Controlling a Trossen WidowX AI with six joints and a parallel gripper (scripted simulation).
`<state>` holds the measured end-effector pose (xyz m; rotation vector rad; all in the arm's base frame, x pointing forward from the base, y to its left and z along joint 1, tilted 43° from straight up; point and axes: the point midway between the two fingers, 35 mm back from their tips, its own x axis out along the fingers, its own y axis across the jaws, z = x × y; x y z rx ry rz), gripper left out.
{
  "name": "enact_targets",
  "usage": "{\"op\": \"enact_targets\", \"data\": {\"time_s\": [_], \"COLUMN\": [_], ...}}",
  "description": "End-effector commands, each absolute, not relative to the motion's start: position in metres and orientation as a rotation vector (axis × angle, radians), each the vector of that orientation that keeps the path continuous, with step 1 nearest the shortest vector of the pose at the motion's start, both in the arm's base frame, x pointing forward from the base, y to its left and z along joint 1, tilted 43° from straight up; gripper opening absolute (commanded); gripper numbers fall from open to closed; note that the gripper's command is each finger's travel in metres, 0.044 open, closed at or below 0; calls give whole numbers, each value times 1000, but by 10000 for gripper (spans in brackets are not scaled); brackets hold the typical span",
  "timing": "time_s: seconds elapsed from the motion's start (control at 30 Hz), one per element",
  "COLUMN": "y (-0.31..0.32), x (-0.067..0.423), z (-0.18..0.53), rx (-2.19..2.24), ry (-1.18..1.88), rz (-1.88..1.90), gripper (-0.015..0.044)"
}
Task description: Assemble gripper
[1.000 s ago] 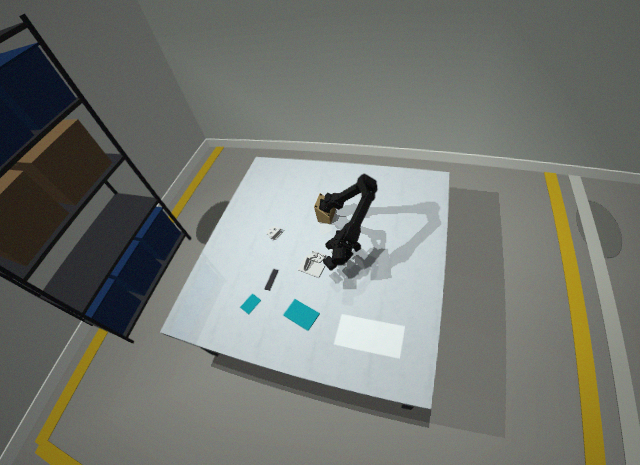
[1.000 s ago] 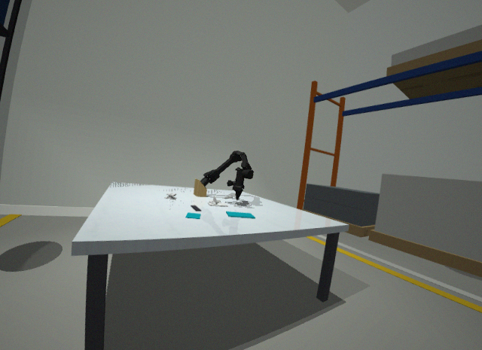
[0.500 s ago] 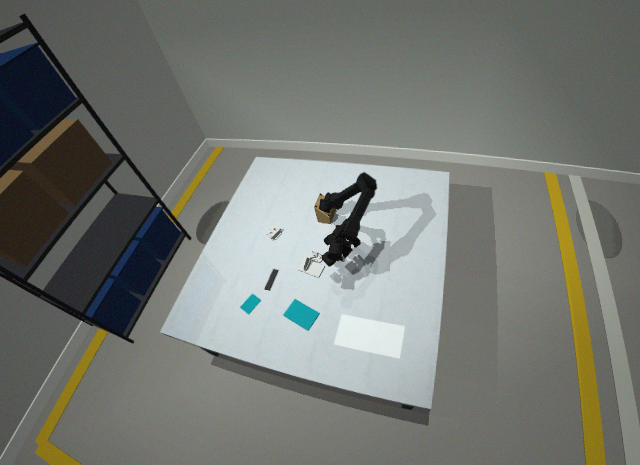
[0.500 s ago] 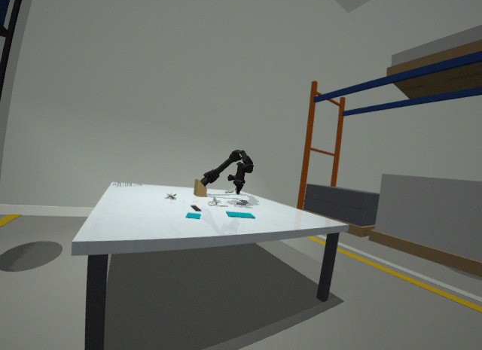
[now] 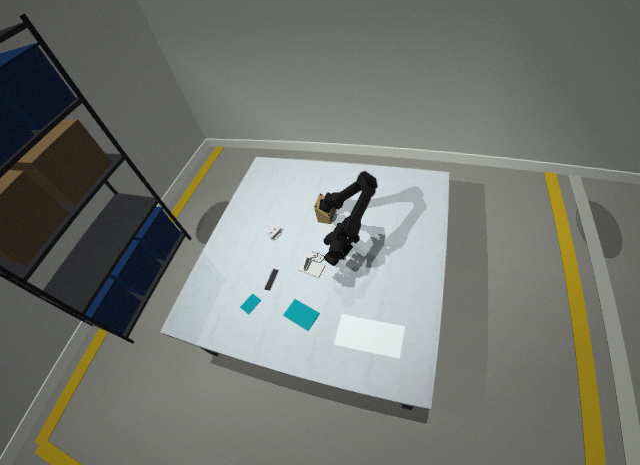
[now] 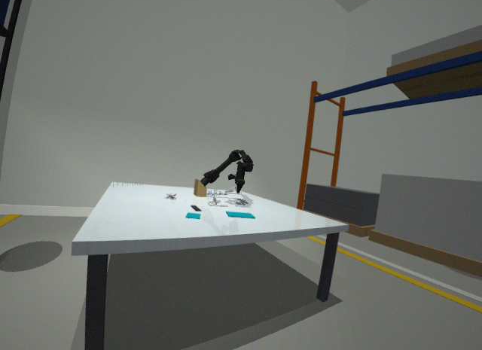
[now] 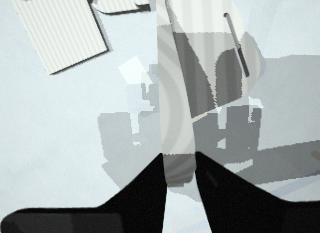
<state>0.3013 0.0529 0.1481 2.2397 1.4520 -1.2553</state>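
My gripper (image 6: 238, 191) (image 7: 179, 158) points down and is shut on a pale slotted part (image 7: 177, 108). That part has an upright wall between the fingertips and a broader slotted face beyond. I cannot tell whether it is a jaw or the housing plate. The gripper is above the table, to the right of the pale gripper base (image 5: 313, 272) (image 6: 220, 205) (image 7: 65, 38). A rounded part with holes (image 7: 122, 4) is at the base's side, cut off by the frame edge. Another small pale part (image 5: 275, 233) (image 6: 170, 196) lies apart, farther left. Pins and gear teeth are too small to make out.
A tan angled block (image 5: 323, 212) (image 6: 199, 189) stands by the arm's mounting end. A dark bar (image 5: 271, 279) (image 6: 196, 208), a small teal plate (image 5: 250, 303) (image 6: 193, 215) and a larger teal plate (image 5: 301, 314) (image 6: 240, 214) lie nearer the front. A white rectangle (image 5: 369, 336) is at front right.
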Motion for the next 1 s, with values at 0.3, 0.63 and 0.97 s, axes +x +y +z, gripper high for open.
{"op": "enact_targets", "data": {"time_s": [0.3, 0.63, 0.97], "y": [59, 63, 65], "x": [288, 277, 273], "z": [151, 152, 152], "rx": [2053, 1895, 1823], "ry": [1525, 1558, 1567], "rz": [-976, -766, -675], "gripper": [37, 37, 37]}}
